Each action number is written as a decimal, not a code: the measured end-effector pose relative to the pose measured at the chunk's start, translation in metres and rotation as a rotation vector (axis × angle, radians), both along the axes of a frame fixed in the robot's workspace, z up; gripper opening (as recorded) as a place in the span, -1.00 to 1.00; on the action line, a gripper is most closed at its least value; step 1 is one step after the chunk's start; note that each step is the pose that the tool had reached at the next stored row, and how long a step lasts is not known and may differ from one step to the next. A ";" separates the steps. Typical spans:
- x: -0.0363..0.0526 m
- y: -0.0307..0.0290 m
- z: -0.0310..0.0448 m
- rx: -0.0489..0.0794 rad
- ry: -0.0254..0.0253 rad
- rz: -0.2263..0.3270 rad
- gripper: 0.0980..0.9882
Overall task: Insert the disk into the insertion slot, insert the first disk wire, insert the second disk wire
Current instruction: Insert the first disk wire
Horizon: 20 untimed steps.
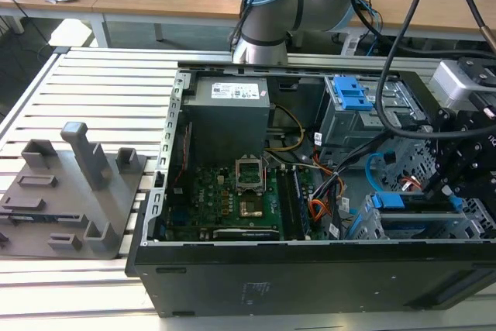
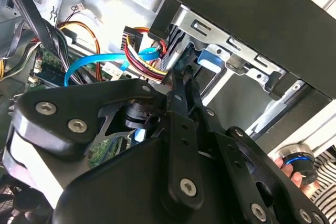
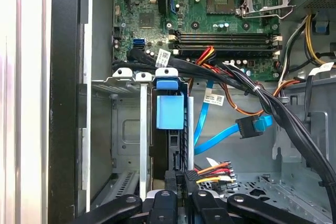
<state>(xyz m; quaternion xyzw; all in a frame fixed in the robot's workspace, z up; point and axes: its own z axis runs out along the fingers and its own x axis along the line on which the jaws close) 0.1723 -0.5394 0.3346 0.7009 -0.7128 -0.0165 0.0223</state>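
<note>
A: where's the disk (image 1: 411, 201)?
B: in the slot (image 1: 465, 226), lower right of the exterior view, gripper (image 2: 181, 80) pinching the plug of the coloured wire (image 3: 212, 170) at the disk's end

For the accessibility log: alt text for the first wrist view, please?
The disk, blue caddy showing, stands in the insertion slot of an open computer case, the claw at one end of it. A blue cable lies beside it, its connector free.
</note>
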 end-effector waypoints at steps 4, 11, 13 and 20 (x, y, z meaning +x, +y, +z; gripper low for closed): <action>-0.0002 0.0000 -0.0012 0.002 0.0004 0.000 -0.80; -0.0001 0.0000 0.0149 0.001 0.0000 0.000 -0.52; -0.0001 0.0004 0.0228 0.001 0.0000 0.000 -0.52; -0.0001 0.0022 0.0424 0.001 0.0000 0.000 -0.97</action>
